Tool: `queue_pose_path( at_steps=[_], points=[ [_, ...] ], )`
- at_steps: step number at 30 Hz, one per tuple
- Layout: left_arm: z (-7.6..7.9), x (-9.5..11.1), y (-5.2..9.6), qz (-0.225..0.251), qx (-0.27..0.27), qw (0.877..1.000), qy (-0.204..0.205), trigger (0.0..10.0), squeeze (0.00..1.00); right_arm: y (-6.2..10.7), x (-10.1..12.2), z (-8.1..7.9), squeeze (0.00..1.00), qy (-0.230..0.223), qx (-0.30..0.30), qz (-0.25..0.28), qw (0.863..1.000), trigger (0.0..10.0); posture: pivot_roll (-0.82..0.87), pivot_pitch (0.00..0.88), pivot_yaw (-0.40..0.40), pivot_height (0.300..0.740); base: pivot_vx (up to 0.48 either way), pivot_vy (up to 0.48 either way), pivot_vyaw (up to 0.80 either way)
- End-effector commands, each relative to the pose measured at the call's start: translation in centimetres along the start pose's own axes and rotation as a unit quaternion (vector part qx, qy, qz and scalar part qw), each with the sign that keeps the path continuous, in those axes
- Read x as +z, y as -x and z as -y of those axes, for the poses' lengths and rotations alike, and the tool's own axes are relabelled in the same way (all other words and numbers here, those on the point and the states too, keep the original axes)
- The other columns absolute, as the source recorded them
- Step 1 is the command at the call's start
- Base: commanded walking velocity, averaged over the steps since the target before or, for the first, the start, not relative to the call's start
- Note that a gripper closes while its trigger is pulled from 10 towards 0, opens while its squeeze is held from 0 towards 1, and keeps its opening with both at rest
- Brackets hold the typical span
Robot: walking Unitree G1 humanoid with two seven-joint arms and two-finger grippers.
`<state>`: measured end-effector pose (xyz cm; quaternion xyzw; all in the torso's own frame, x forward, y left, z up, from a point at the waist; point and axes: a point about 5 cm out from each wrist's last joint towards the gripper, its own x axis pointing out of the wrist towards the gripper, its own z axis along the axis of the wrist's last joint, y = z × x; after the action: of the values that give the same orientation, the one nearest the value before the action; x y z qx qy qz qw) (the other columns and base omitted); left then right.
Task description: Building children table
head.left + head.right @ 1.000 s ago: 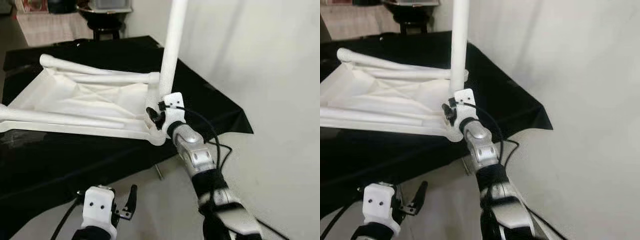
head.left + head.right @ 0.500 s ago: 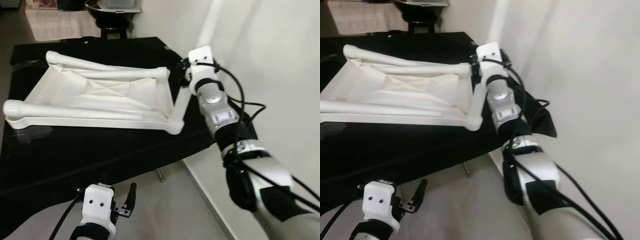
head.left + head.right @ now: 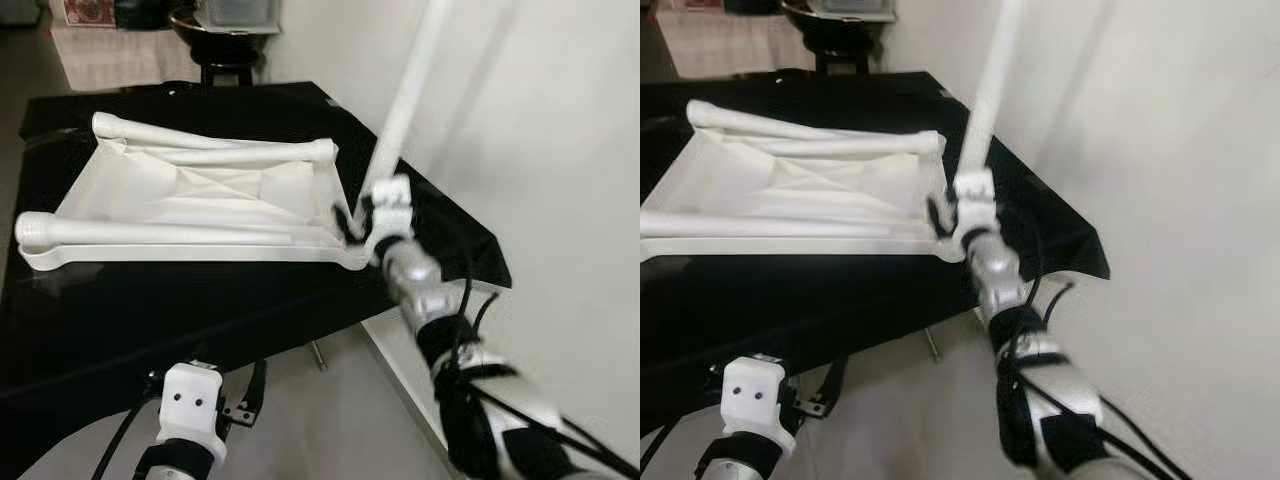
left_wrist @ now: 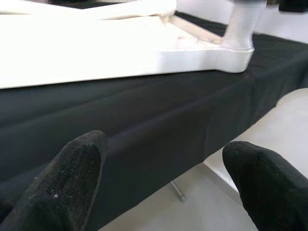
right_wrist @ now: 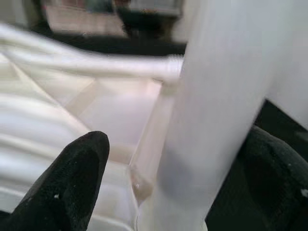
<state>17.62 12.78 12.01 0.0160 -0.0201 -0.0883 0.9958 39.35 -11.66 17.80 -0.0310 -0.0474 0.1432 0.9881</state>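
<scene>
Left pincer, fingers spread and empty, hangs in front of the near edge of the black-draped desk. On the desk lies the upturned white children's table. At its near right corner, the right pincer brackets the upright table leg; contact unclear. Beyond the desk, a dark stool.

The scene is evenly lit by soft indoor light. The wall is washed pale, crossed by faint diagonal shadows. The black cloth is rendered nearly featureless. Whites on the tabletop are blown out in the left wrist view. Motion blur is seen on the right arm in both eye views. The right wrist view is soft throughout; the leg and fingers are out of focus.
</scene>
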Motion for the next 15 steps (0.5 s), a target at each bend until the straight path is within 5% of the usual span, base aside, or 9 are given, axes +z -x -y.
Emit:
queue_pose_path(
  at_steps=[1, 2, 3, 4, 9, 15],
  points=[
    [-0.1, -0.4, 0.1, -0.009, -0.001, 1.0, 0.0, 10.0, 0.0, 0.0, 0.7, -0.6, 0.54, -0.011, 0.029, 0.018, 0.999, 10.0, 0.0, 0.03, -0.109, 0.74, 0.0, 0.0, 0.0],
    [-0.4, -0.4, -0.2, -0.007, 0.004, 1.0, -0.004, 10.0, 0.0, 0.8, 0.0, -0.8, 0.28, -0.014, 0.042, 0.019, 0.999, 10.0, -0.01, 0.022, -0.1, 0.74, 0.0, 0.0, 0.0],
    [-0.7, -0.4, -0.4, -0.004, 0.009, 1.0, -0.007, 10.0, 0.0, 1.5, -0.5, -0.9, 0.23, -0.017, 0.051, 0.019, 0.998, 10.0, -0.01, 0.022, -0.1, 0.74, 0.0, 0.0, 0.0],
    [-1.1, -0.3, -0.8, -0.002, 0.013, 1.0, -0.013, 10.0, 0.0, 2.5, -1.4, -1.1, 0.04, -0.016, 0.057, 0.01, 0.998, 10.0, -0.03, 0.015, -0.093, 0.74, 0.0, 0.0, 0.0],
    [-1.8, -0.3, -1.5, -0.003, 0.019, 1.0, -0.024, 10.0, 0.0, 4.6, -3.4, -1.5, 0.0, -0.016, 0.068, -0.016, 0.997, 10.0, -0.04, 0.01, -0.086, 0.74, 0.0, 0.0, 0.0],
    [-2.9, -0.4, -2.0, -0.014, 0.049, 0.997, -0.055, 10.0, 0.0, 8.7, -6.0, -3.7, 0.0, -0.02, 0.131, -0.062, 0.989, 10.0, -0.05, 0.007, -0.078, 0.74, 0.0, 0.0, 0.0]
  ],
)
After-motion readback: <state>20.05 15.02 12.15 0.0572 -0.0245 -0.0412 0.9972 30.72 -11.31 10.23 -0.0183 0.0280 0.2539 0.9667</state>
